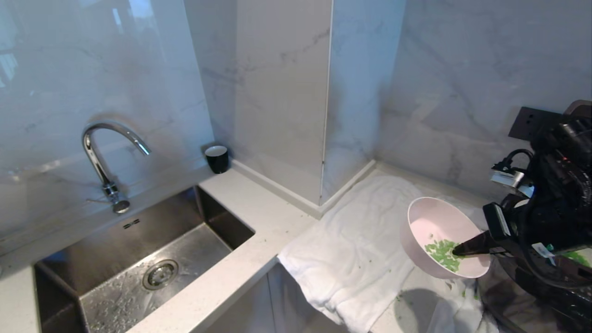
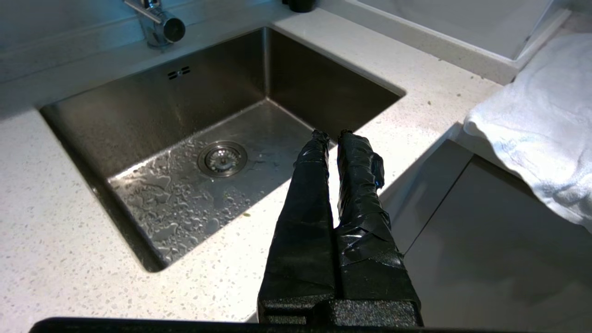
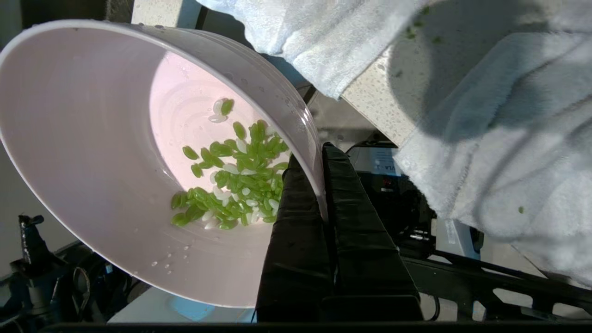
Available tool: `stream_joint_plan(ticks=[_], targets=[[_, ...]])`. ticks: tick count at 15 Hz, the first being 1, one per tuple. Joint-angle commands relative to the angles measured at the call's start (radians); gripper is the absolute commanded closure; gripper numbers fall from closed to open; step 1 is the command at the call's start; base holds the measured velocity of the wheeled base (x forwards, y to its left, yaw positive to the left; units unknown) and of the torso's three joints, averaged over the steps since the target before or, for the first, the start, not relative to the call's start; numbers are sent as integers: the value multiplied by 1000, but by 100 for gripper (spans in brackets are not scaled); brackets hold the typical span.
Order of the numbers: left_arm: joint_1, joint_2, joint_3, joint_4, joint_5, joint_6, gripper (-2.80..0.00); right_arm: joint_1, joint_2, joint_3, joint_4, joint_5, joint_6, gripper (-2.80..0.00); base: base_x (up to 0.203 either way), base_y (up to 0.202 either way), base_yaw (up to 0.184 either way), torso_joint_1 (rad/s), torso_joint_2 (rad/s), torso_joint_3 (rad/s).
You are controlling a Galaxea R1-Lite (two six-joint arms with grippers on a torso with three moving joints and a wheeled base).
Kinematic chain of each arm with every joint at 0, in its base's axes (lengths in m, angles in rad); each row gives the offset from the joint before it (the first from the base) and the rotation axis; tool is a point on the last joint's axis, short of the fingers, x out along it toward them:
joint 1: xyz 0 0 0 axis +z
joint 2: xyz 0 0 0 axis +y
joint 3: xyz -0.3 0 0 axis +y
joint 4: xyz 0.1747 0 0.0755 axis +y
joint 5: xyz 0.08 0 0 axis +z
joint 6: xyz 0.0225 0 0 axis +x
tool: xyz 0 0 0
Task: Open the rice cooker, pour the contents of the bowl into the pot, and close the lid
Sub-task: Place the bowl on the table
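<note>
One gripper at work: right gripper (image 3: pixel 319 159) clamped on rim of pink bowl (image 1: pixel 439 238), one finger inside, one outside. Bowl lifted clear of white towel (image 1: pixel 356 245), tilted, mouth facing up and to the right; green grains (image 3: pixel 233 178) pooled at low side by fingers. Rice cooker, pot, lid not identifiable; dark shapes below right arm unclear; green bits visible at right edge. Left gripper (image 2: pixel 334 138) parked at sink (image 2: pixel 152 106) edge, fingers together, empty.

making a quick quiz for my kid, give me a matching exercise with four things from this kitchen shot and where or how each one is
Things:
1. bowl
2. cup
3. towel
4. tap

States:
a. spread over the counter edge
b. standing in the corner by the wall
c. tilted, gripped at its rim by the right pincer
d. arching over the sink

Pairs: 1-c, 2-b, 3-a, 4-d
</note>
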Motion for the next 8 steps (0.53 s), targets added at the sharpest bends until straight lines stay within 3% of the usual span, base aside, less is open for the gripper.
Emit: stream_joint_plan(ticks=[1,8], targets=[[0,1,1,1,1,0,0,18,99,-41,0,2,10,0,0,0,0,0,0,0],[0,0,-1,1,1,0,0,75,402,-195,-96,-4,65,0,0,0,0,0,0,0]])
